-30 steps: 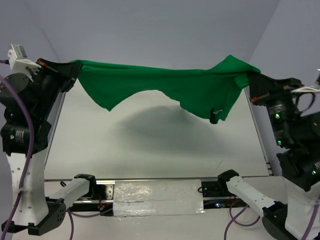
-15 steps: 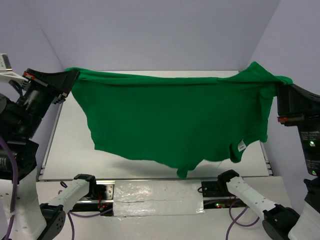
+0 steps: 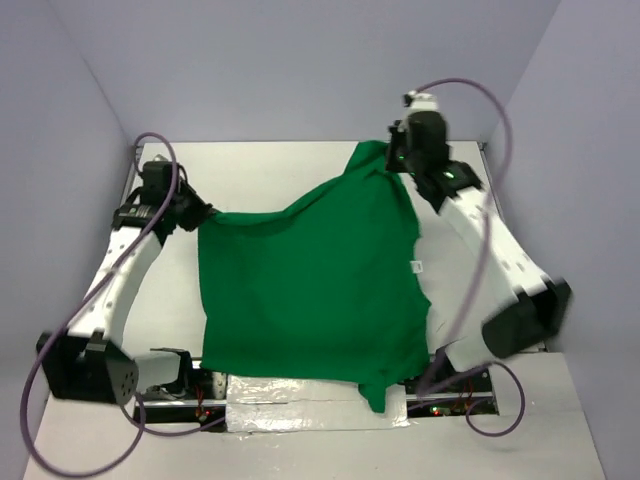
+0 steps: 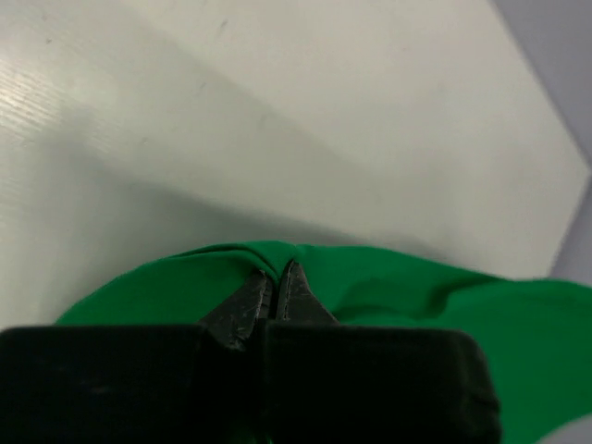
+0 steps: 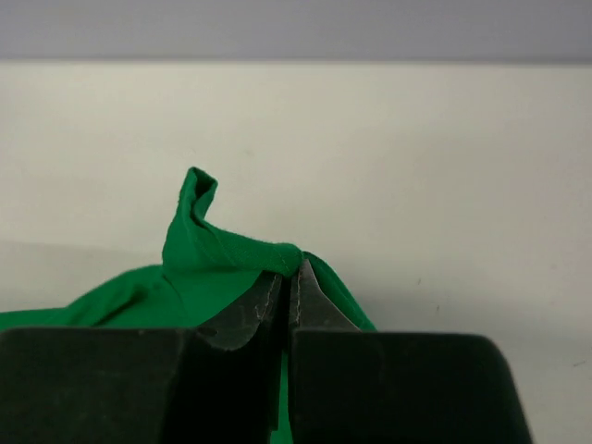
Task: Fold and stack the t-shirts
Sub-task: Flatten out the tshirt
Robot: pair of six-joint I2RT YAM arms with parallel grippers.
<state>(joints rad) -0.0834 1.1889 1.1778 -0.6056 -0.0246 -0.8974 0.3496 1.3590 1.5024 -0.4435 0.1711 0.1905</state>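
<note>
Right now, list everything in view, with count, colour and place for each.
t-shirt: one, bright green, spread across the table's middle, near hem reaching over the tape at the near edge
label: one, white, at the t-shirt's right edge
table: one, white, under everything
tape: one patch, silvery, near edge between the arm bases
walls: pale lilac-grey, at the back and both sides
cables: several, purple, looping along both arms
arms: two, white and black, one each side
left pincer: one, black, shut on the t-shirt's far-left corner
right pincer: one, black, shut on its far-right corner
</note>
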